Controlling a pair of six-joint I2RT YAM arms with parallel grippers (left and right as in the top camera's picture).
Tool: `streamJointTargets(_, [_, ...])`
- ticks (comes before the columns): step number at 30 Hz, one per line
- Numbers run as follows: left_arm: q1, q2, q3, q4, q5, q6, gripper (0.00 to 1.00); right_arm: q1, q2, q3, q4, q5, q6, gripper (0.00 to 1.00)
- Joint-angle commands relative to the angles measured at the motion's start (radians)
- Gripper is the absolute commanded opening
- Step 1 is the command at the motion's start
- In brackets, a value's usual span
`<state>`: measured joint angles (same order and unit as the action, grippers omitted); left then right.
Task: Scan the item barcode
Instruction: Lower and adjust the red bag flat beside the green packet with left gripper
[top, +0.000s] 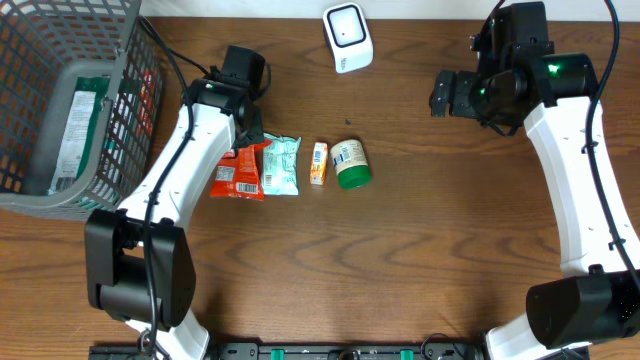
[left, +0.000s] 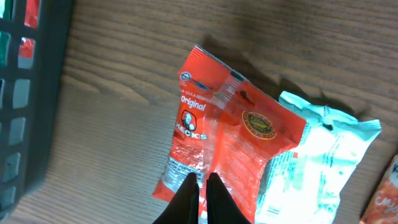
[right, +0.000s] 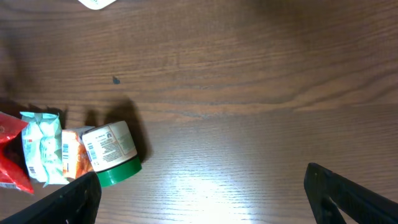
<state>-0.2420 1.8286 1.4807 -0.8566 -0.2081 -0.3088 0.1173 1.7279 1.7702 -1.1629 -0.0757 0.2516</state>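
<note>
While four small goods lay in a row across the middle of the wooden bench (top: 420, 260), a grey wire basket (top: 118, 110) stood at its left end with a green-and-white packet (top: 78, 120) inside. The white right arm (top: 580, 170) reached over the far right of the bench, the right jaws spread wide above bare wood, well apart from the row and holding nothing. The left arm (top: 175, 170) stretched from the near edge to the row's left end, where the left jaws were pressed together above the far edge of the red snack packet (left: 230, 143); whether they had caught any of the wrapper could not be told. That packet lay flat on the bench, printed side up, touching the teal packet (left: 323, 162) to its right. The white scanner (top: 347, 37) stood near the far edge, well apart from the row. At the row's right end a green-lidded jar (right: 112, 152) lay on its side, label up, and between it and the teal packet lay a small orange sachet (top: 319, 163), just beside the jar.
</note>
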Motion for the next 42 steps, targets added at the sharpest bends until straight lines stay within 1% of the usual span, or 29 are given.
streamJointTargets(1, [0.004,0.033,-0.011,0.012,0.045,-0.053,0.07,0.002,0.004,0.017,-0.001,-0.004,-0.010,0.99])
streamJointTargets(7, [0.004,0.114,-0.072,0.105,0.152,-0.053,0.08,0.002,0.004,0.017,-0.001,-0.004,-0.010,0.99])
streamJointTargets(15, [0.003,0.229,-0.086,0.114,0.148,-0.043,0.08,0.002,0.004,0.017,-0.001,-0.005,-0.010,0.99])
streamJointTargets(20, [0.011,0.201,-0.062,0.108,0.118,0.000,0.07,0.002,0.004,0.017,-0.001,-0.004,-0.010,0.99])
streamJointTargets(26, [0.028,0.059,-0.043,0.100,0.108,0.000,0.09,0.002,0.004,0.017,-0.001,-0.004,-0.010,0.99])
streamJointTargets(29, [0.027,0.025,-0.043,0.105,0.111,-0.003,0.09,0.002,0.004,0.017,-0.001,-0.005,-0.010,0.99])
streamJointTargets(32, [0.027,0.032,-0.056,0.124,0.111,-0.003,0.09,0.002,0.004,0.017,-0.001,-0.004,-0.010,0.99])
streamJointTargets(35, [0.027,0.056,-0.090,0.181,0.113,-0.004,0.09,0.002,0.004,0.017,-0.001,-0.005,-0.010,0.99])
streamJointTargets(39, [0.027,0.095,-0.147,0.280,0.191,-0.003,0.09,0.002,0.004,0.017,-0.001,-0.005,-0.010,0.99])
streamJointTargets(42, [0.027,0.136,-0.171,0.317,0.240,-0.004,0.09,0.002,0.004,0.017,-0.001,-0.004,-0.010,0.99])
